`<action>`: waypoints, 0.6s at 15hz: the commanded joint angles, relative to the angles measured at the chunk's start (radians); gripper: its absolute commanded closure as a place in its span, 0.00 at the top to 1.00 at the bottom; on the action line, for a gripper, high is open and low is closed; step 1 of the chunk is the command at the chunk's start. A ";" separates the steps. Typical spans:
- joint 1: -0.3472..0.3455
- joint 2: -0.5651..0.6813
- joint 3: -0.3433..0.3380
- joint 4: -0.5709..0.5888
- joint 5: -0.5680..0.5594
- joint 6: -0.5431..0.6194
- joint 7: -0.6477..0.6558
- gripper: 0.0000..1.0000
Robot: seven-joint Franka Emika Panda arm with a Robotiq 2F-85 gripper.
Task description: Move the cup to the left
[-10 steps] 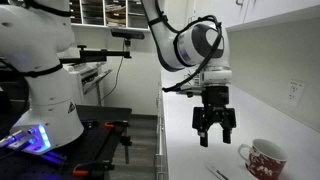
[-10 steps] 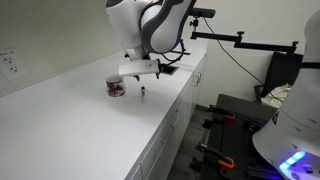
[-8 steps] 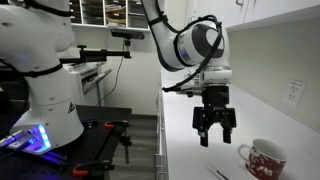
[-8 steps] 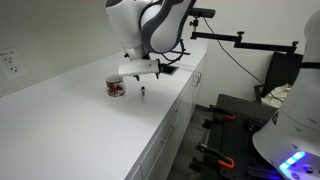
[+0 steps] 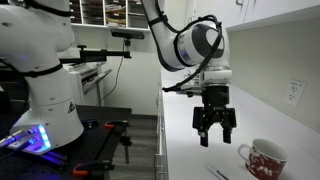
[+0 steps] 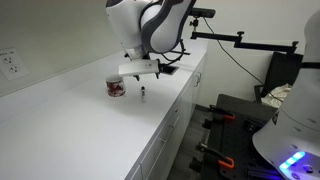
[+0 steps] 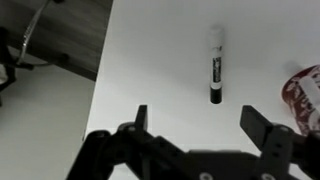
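The cup (image 5: 264,158) is a small white mug with a dark red pattern and a side handle. It stands on the white counter in both exterior views (image 6: 116,87). In the wrist view only its edge shows at the right border (image 7: 305,95). My gripper (image 5: 214,136) hangs open and empty above the counter, beside the cup and apart from it. It also shows in an exterior view (image 6: 144,76) and in the wrist view (image 7: 198,125), with nothing between its fingers.
A white marker with a black cap (image 7: 215,63) lies on the counter ahead of the gripper; it also shows in both exterior views (image 6: 143,93) (image 5: 218,173). The counter's edge (image 7: 100,70) drops to the floor. A wall with an outlet (image 5: 295,91) runs behind the cup.
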 commanded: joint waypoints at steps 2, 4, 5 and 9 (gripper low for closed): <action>-0.021 -0.001 0.022 0.002 -0.006 -0.005 0.003 1.00; -0.039 0.001 0.034 -0.001 0.036 0.022 -0.032 1.00; -0.056 0.001 0.043 -0.003 0.081 0.053 -0.050 1.00; -0.125 0.009 0.075 -0.005 0.372 0.167 -0.208 1.00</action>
